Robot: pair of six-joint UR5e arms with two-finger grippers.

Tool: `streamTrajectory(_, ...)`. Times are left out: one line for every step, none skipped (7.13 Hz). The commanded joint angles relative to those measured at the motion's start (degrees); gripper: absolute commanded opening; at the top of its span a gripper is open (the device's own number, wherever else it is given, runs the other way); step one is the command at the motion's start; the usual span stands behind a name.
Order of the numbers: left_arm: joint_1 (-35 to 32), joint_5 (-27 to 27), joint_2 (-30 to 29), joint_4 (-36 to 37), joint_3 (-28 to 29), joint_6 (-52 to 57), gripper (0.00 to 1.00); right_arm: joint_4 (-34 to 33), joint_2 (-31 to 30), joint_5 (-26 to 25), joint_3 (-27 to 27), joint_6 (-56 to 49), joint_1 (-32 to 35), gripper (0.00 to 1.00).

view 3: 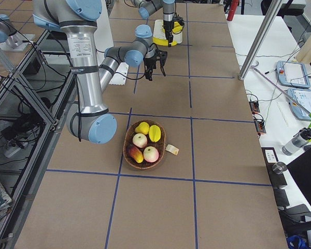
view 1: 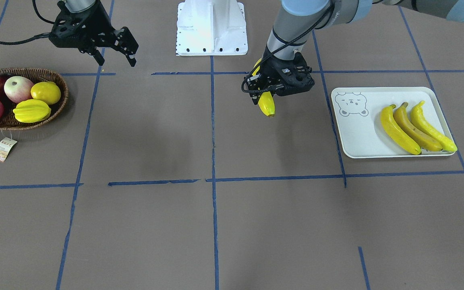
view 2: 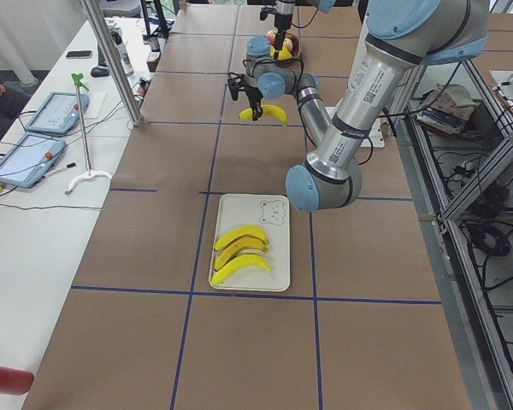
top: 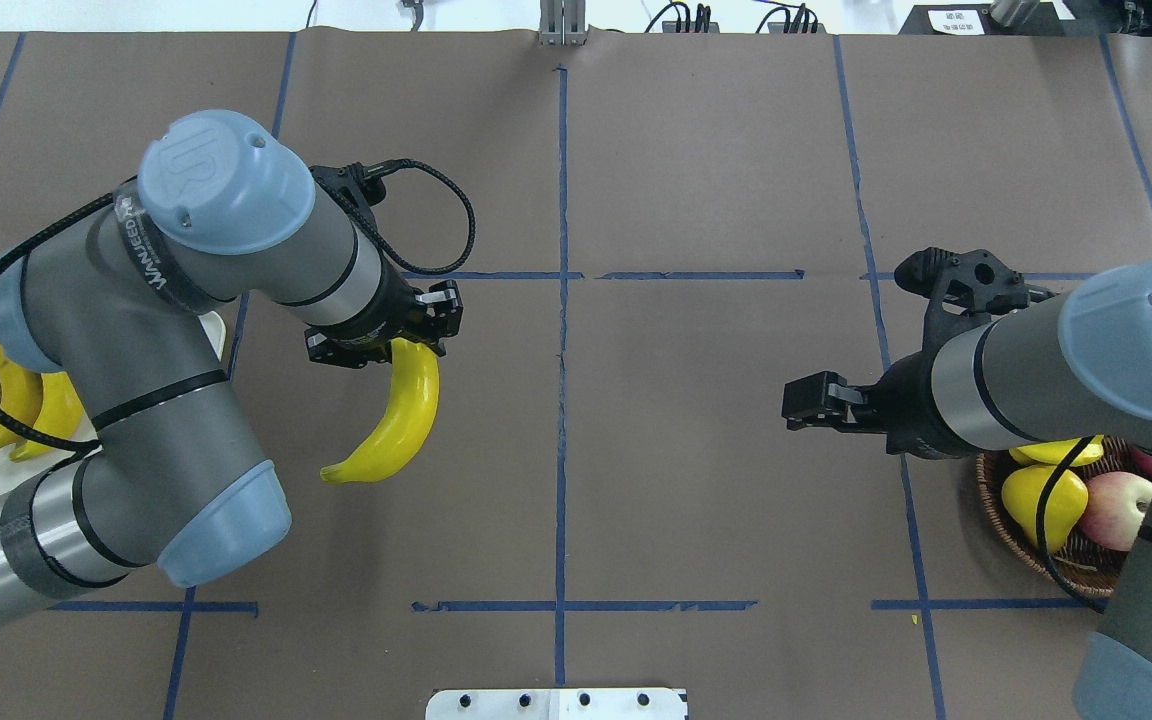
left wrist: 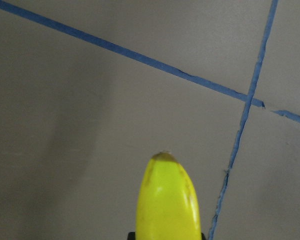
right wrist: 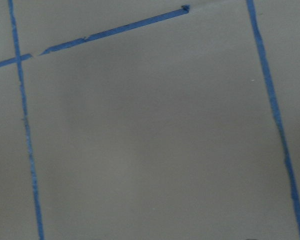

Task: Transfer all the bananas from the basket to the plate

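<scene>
My left gripper is shut on a yellow banana and holds it above the table, between the centre tape line and the plate. The banana also shows in the overhead view and the left wrist view. Three bananas lie side by side on the plate's far half from the bear drawing. My right gripper is open and empty, raised beside the basket. No banana shows in the basket.
The basket holds apples, a lemon and a starfruit; its paper tag lies on the table in front. The white robot base stands at the table's middle edge. Blue tape lines grid the brown table.
</scene>
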Motion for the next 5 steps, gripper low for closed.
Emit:
streamTrajectory(-0.97, -0.16, -0.04, 9.92, -1.28, 6.49, 0.00, -9.63, -0.18, 0.80, 2.29, -12.44, 2.85, 1.00)
streamTrajectory(-3.41, -0.42, 0.14, 12.84, -1.62, 9.23, 0.00, -10.43, -2.28, 1.76, 2.38, -17.03, 5.83, 1.00)
streamTrajectory(-6.22, -0.51, 1.01, 17.22, -2.76, 9.35, 0.00, -10.27, -5.60, 5.34, 2.64, -24.12, 10.47, 1.00)
streamTrajectory(-7.99, -0.51, 1.10, 18.83, -2.77, 8.30, 0.00, -10.00, -8.25, 8.25, 2.65, -30.11, 13.83, 1.00)
streamTrajectory(-12.53, -0.69, 3.54, 18.32, -2.68, 4.99, 0.00, -10.00, -9.84, 9.67, 2.65, -33.48, 16.12, 1.00)
